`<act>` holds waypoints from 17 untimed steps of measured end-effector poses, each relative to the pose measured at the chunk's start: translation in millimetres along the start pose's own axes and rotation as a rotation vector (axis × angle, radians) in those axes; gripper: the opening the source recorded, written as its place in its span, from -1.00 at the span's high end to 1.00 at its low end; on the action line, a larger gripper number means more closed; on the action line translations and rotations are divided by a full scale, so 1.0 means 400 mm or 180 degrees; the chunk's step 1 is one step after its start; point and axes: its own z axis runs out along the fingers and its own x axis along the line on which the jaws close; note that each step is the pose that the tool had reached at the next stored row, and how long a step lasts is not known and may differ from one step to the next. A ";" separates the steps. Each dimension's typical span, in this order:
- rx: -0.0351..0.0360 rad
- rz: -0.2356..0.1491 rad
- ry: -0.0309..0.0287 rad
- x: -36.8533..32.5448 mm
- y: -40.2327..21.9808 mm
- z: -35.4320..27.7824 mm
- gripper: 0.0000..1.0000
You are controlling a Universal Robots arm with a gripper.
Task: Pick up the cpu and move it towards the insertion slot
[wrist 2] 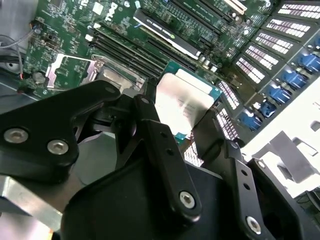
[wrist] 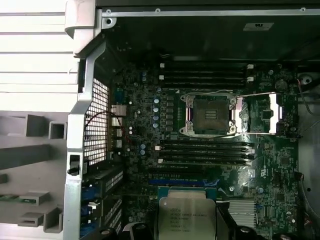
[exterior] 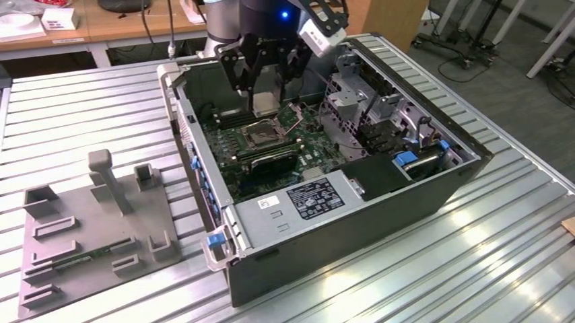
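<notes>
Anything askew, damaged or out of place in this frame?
Nothing stands out. The gripper holds the cpu level between its jaws above the motherboard, inside the open computer case. The insertion slot sits empty with its bracket swung open.

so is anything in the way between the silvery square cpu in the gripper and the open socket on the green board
Nothing visible blocks it. The gripper holds the silvery square cpu above the green motherboard. The square metal-framed socket lies open, its bracket swung aside, with low black memory slots in between.
</notes>
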 end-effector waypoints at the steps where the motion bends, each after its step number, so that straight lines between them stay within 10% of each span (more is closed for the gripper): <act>1: 0.0000 0.0000 0.0000 -0.002 0.000 0.000 -0.08; 17: 0.0000 0.0000 0.0000 -0.073 0.000 0.001 -0.08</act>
